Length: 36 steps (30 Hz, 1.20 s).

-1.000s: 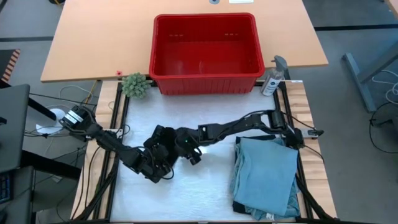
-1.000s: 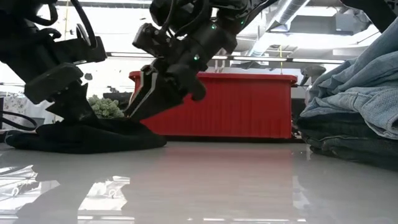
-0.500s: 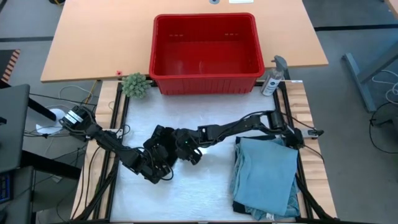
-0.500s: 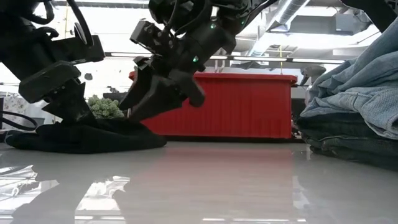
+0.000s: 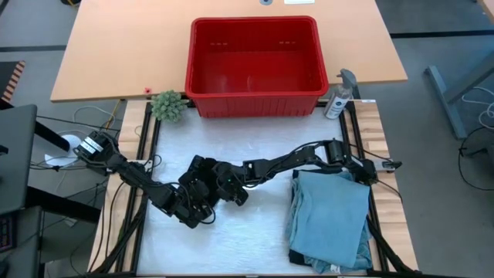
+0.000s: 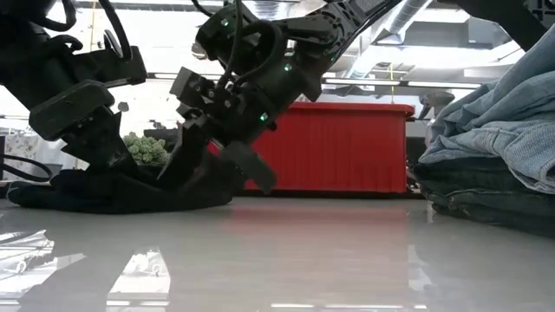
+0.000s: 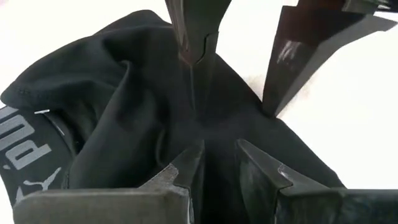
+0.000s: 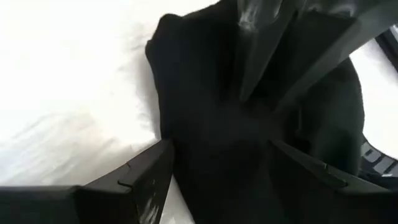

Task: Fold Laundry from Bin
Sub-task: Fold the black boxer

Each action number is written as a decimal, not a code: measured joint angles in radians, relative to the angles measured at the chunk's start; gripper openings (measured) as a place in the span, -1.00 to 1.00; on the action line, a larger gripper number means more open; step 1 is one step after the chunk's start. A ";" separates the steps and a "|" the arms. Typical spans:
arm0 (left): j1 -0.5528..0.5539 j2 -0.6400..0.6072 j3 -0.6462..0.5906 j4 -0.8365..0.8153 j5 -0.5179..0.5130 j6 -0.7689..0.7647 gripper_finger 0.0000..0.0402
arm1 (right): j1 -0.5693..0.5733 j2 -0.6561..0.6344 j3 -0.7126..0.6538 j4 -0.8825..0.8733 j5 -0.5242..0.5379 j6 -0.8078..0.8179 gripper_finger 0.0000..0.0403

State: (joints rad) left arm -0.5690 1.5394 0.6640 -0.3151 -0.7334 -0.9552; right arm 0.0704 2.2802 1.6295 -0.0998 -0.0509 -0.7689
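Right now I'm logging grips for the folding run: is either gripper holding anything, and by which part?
The left gripper pinches a raised fold of the small black garment. The right gripper stands open astride it, gripping nothing.

You have a white-topped work surface (image 5: 255,154) with wooden edges and black rails. On it: a small black garment (image 6: 121,189) at left of centre, a folded stack of light blue denim pieces (image 5: 330,220) at right. Red bin (image 5: 255,66) straddles its far edge; small green plant (image 5: 167,105) and spray bottle (image 5: 338,96) flank the bin.
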 joint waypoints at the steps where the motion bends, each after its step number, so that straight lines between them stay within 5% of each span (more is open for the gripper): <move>1: 0.000 0.000 0.000 0.000 0.000 -0.006 -0.61 | 0.000 0.000 0.000 0.002 -0.001 -0.005 0.39; 22: 0.004 0.000 0.000 0.025 0.011 -0.007 -0.61 | 0.025 -0.012 0.001 -0.028 -0.050 -0.103 0.40; 30: 0.004 0.001 -0.002 0.030 0.008 0.000 -0.61 | 0.024 0.056 0.002 0.109 0.090 -0.084 0.39; 33: 0.002 0.001 -0.007 0.045 0.012 -0.008 -0.61 | 0.024 0.057 0.002 0.089 0.127 -0.045 0.26; 36: 0.002 0.001 -0.047 0.137 0.028 -0.008 -0.61 | 0.022 0.059 0.003 0.056 0.134 0.023 -0.07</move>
State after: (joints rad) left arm -0.5674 1.5406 0.6175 -0.1779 -0.7051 -0.9631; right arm 0.0928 2.3394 1.6325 -0.0439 0.0832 -0.7457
